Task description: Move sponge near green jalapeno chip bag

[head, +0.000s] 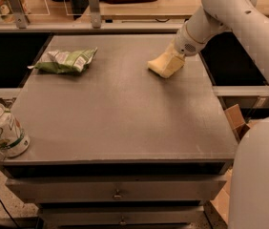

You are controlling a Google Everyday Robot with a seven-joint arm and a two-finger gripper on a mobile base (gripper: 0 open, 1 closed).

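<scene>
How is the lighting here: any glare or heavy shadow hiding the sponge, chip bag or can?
Camera view: warm, dim, even light on the table; no strong glare on the green jalapeno chip bag or the soda can at front left; the pincer sits at the sponge, far right, with only a soft shadow beneath.

The arm (239, 13) is smooth, rounded white casing with a dotted patch at the wrist. Its cream gripper (170, 61) sits over the table's (125, 123) far right part.
</scene>
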